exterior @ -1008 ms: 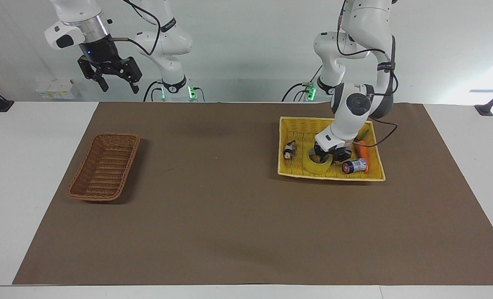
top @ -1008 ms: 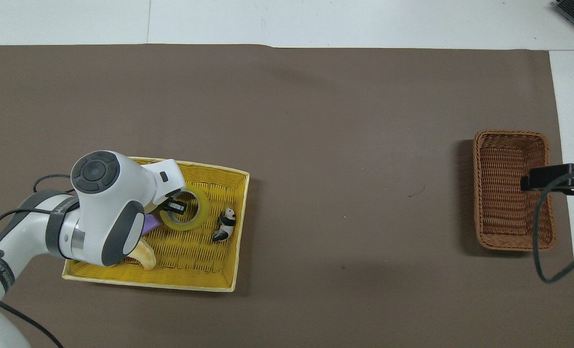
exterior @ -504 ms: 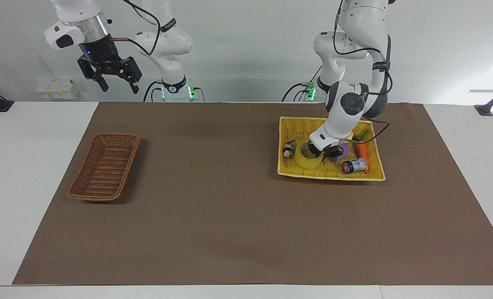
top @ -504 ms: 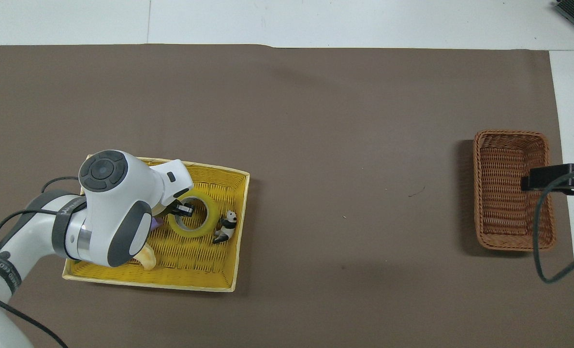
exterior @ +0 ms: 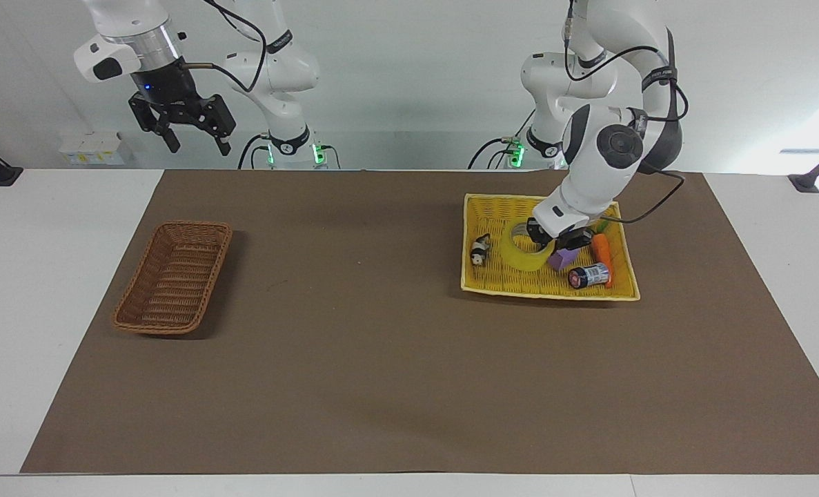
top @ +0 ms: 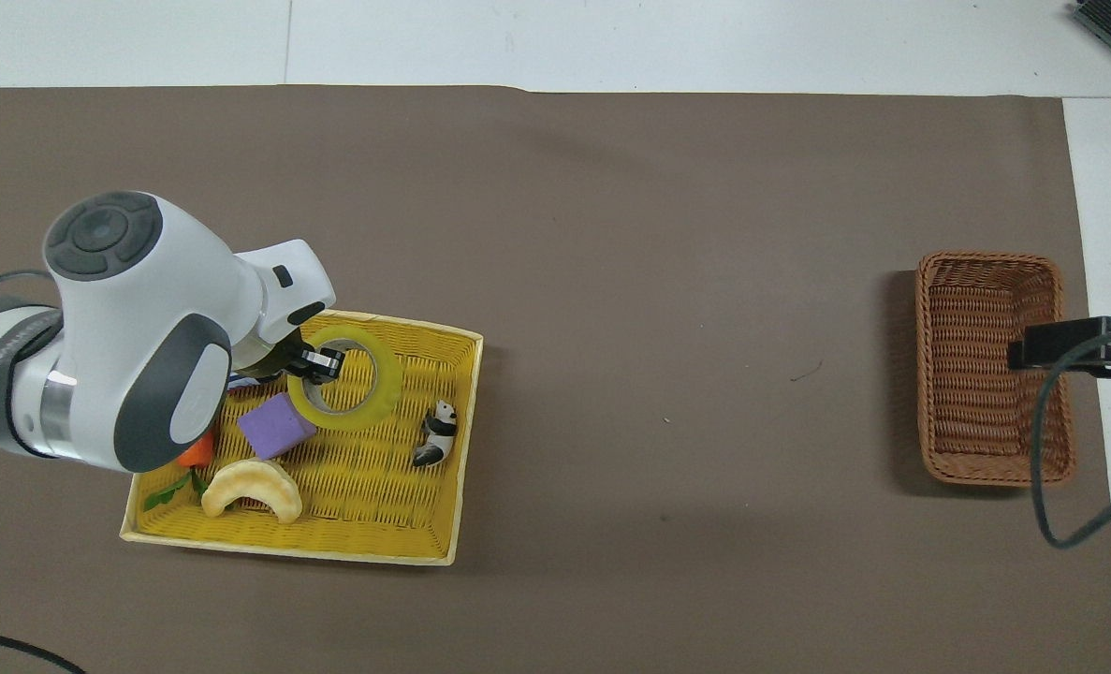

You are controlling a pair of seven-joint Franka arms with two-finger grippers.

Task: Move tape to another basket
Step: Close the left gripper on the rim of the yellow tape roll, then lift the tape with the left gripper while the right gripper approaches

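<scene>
The tape (exterior: pixel 526 250), a yellow translucent ring, hangs tilted well above the floor of the yellow basket (exterior: pixel 547 294). My left gripper (exterior: pixel 555 239) is shut on the tape's wall, with one finger inside the ring. From overhead the tape (top: pixel 360 393) and left gripper (top: pixel 317 363) are over the basket's half farther from the robots. The brown wicker basket (exterior: pixel 172 276) sits empty toward the right arm's end of the table (top: pixel 990 365). My right gripper (exterior: pixel 192 134) waits open, high above the table edge near that basket.
The yellow basket (top: pixel 293 549) also holds a purple cube (top: pixel 276 426), a panda figure (top: pixel 435 440), a pastry (top: pixel 251 487), a carrot (exterior: pixel 602 252) and a small can (exterior: pixel 588 275). A brown mat covers the table between the baskets.
The left gripper has risen with the tape in it and shifted within the yellow basket, uncovering the purple cube. The right arm has not moved.
</scene>
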